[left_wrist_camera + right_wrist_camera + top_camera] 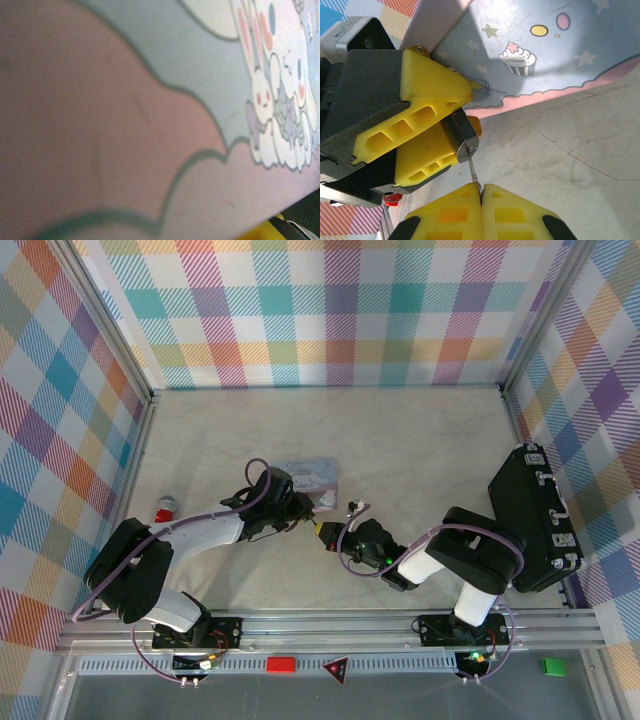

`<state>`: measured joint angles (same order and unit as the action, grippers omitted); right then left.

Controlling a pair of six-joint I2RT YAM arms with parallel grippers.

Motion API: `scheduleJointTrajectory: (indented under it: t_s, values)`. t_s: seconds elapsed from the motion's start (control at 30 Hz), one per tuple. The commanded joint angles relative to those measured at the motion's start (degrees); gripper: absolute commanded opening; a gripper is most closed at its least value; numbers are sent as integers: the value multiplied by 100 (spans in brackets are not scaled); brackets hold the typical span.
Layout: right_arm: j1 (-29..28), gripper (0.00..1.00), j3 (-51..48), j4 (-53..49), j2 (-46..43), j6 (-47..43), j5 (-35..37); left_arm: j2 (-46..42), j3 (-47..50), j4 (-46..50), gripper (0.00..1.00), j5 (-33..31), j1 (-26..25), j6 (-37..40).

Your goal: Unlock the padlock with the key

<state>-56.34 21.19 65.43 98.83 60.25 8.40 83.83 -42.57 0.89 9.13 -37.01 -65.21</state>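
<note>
Gripping the padlock point(461, 134) beside the tin point(560, 50), whose inside I cannot see, my left fingers point(430, 90) aim its keyhole end at my right fingers point(455, 215). Those are closed on the key point(474, 172), its blade in line, tip at the keyhole.

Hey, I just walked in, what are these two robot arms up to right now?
They are working on a lock. The left gripper has its jaws clamped on the small dark padlock, holding it close to the cartoon-printed tin. The right gripper has its jaws shut on the slim key, whose tip is right at the padlock's keyway. How far in it sits is hard to tell.
</note>
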Motion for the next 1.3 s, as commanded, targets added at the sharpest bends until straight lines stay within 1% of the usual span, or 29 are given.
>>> scheduleJointTrajectory:
  t_s: [0.0, 1.27]
  values:
    - [-26, 0, -32, 400, 127, 123, -2, -241, -37, -363, 13, 239, -139, -115]
    - [142, 0, -19, 811, 374, 180, -49, -236, -92, -200, 12, 300, -254, -139]
